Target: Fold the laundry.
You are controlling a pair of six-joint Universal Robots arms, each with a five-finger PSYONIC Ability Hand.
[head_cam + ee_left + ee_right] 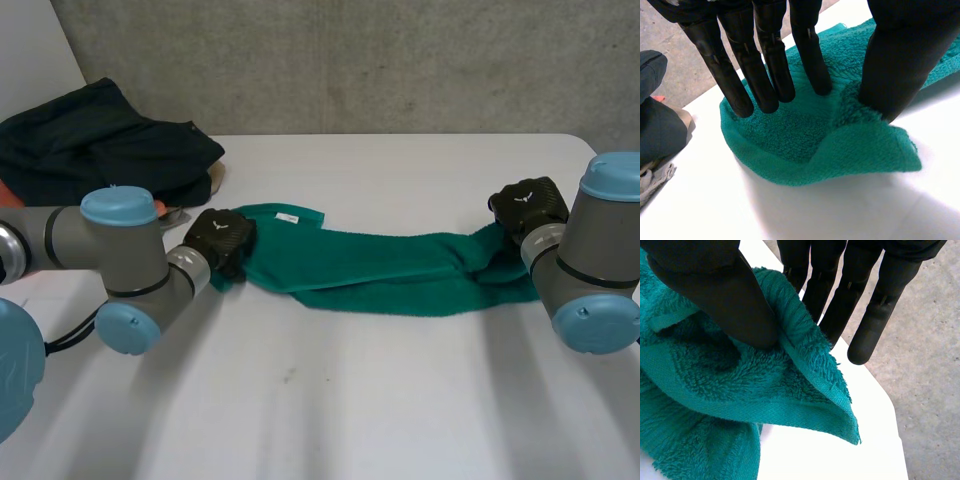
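A green towel lies stretched in a long bunched strip across the middle of the white table. My left hand is on its left end. There the straight fingers and the thumb press down on the towel, with a ridge of cloth raised between them. My right hand is at the towel's right end. Its thumb pinches the towel's edge against the fingers, and a corner hangs loose below.
A heap of dark clothes lies at the table's back left, close to my left hand, with a grey cloth beside it. The table's right edge runs just past my right hand.
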